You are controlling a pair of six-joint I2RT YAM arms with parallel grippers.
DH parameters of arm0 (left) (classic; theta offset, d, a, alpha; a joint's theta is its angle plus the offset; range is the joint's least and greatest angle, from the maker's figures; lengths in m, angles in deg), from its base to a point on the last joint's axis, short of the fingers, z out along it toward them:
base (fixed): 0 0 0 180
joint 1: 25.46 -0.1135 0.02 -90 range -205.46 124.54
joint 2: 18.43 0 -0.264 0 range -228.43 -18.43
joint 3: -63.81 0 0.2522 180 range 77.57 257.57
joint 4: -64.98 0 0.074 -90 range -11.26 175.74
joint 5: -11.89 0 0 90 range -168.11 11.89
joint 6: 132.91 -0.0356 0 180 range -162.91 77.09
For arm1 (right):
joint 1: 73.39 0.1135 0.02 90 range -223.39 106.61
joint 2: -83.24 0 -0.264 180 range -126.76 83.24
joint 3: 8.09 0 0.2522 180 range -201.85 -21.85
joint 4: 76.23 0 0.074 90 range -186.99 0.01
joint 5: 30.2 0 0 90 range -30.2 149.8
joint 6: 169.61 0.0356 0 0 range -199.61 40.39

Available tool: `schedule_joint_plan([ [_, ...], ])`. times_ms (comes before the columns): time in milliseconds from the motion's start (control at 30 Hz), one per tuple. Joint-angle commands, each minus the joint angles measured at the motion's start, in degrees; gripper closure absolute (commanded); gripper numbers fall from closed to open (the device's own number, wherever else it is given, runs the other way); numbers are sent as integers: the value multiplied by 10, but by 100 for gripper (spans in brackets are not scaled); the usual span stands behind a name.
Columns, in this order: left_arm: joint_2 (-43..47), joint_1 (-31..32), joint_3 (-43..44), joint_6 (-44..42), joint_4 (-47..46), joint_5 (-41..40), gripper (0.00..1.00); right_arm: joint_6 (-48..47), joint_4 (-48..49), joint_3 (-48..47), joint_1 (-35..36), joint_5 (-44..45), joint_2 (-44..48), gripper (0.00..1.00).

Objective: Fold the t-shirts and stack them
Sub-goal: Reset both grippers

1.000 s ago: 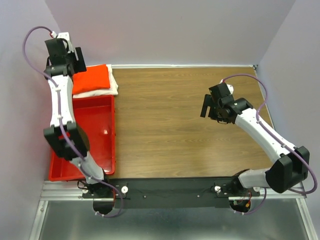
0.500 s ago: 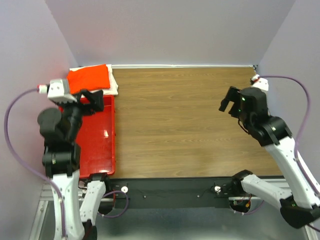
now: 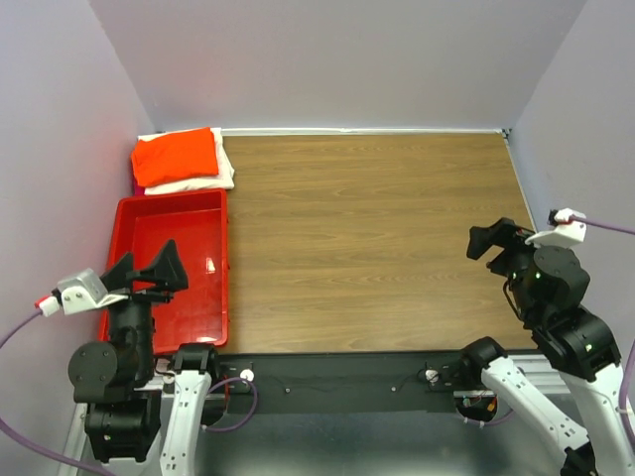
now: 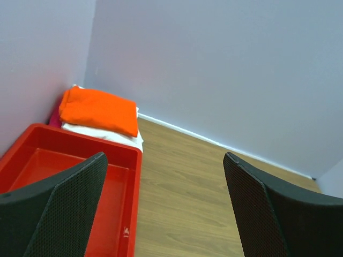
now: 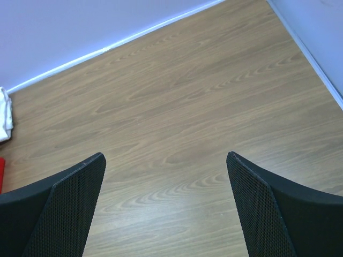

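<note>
While both arms hover by the near edge, the stack looks done.
Going across: left jaws gape, holding nothing; orange-red tee point(image 3: 177, 157) lies folded on the white tee point(image 3: 206, 182) in the tabletop's point(image 3: 367, 238) far-left corner, behind the red bin point(image 3: 224, 268); right jaws gape empty too. Best move, I reckon: keep clear of the pile. No readable labels.
</note>
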Motion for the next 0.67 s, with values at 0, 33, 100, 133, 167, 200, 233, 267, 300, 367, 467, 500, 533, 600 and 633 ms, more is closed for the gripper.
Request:
schedule_joint_plan([
  [0, 56, 2, -38, 38, 4, -74, 3, 6, 30, 40, -2, 31, 48, 0],
  [33, 66, 2, -43, 47, 4, -79, 2, 7, 32, 46, -2, 34, 56, 0],
  [100, 91, 1, -69, 62, -23, -71, 2, 8, 43, 56, -2, 36, 75, 0],
  [133, 98, 2, -79, 63, -35, -65, 2, 9, 45, 64, -2, 41, 89, 0],
  [167, 99, 2, -89, 67, -53, -61, 2, 10, 47, 68, -2, 42, 96, 0],
  [200, 99, 2, -103, 69, -66, -54, 2, 10, 48, 74, -2, 48, 104, 0],
  [233, 114, 2, -109, 71, -70, -52, 2, 10, 49, 77, -2, 49, 108, 0],
  [267, 116, 2, -120, 74, -75, -48, 2, 10, 50, 79, -2, 49, 111, 0],
  [300, 116, 2, -127, 77, -79, -50, 2, 9, 52, 83, -2, 50, 112, 0],
  [367, 117, 2, -138, 80, -90, -53, 2, 6, 55, 90, -2, 48, 116, 0],
  [467, 113, 2, -156, 82, -101, -52, 2, -1, 67, 101, -2, 42, 114, 0],
  [500, 111, 2, -157, 82, -103, -52, 2, -4, 70, 104, -2, 37, 114, 0],
  [533, 108, 2, -160, 82, -107, -52, 2, -7, 76, 106, -2, 28, 112, 0],
  [600, 106, 2, -166, 81, -112, -48, 2, -11, 90, 117, -2, 24, 110, 0],
  [633, 90, 2, -170, 79, -117, -47, 2, -12, 94, 119, -2, 20, 107, 0],
])
